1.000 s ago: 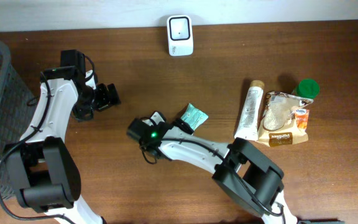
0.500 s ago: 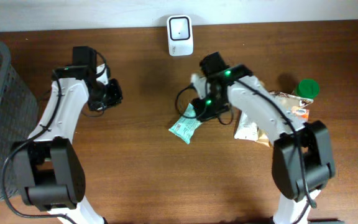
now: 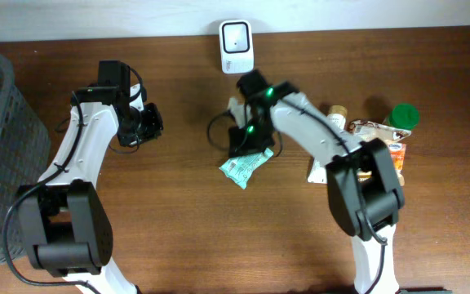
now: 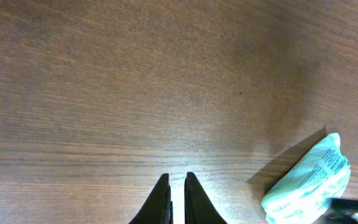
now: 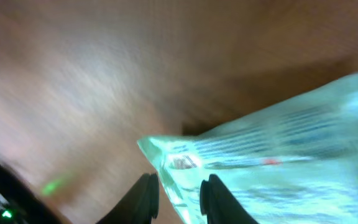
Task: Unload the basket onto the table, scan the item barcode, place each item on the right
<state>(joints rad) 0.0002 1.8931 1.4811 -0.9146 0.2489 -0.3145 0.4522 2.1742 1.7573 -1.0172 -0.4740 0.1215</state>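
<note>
- Two changes stand out over the last second. The right arm has swung round in mid-table, just below the scanner point(image 3: 237, 46). The green pouch point(image 3: 243, 167) has shifted only slightly.
- We now see the right gripper point(image 3: 247, 140) over the pouch's upper end. The pouch sits in mid-table, near the scanner but clearly apart from it.
- From the right wrist, which is blurred, the fingers point(image 5: 146, 194) stand slightly apart with a corner of the pouch between them. We cannot tell whether they actually pinch it.
- The left gripper point(image 3: 147, 124) has closed. Its fingers are almost touching with nothing between them, over bare wood well to the left of the pouch.
- We judge the scan has not happened yet. The pouch is near, but its printed face has yet to be turned toward the scanner's window, and the uncertain hold is the main risk.
</note>
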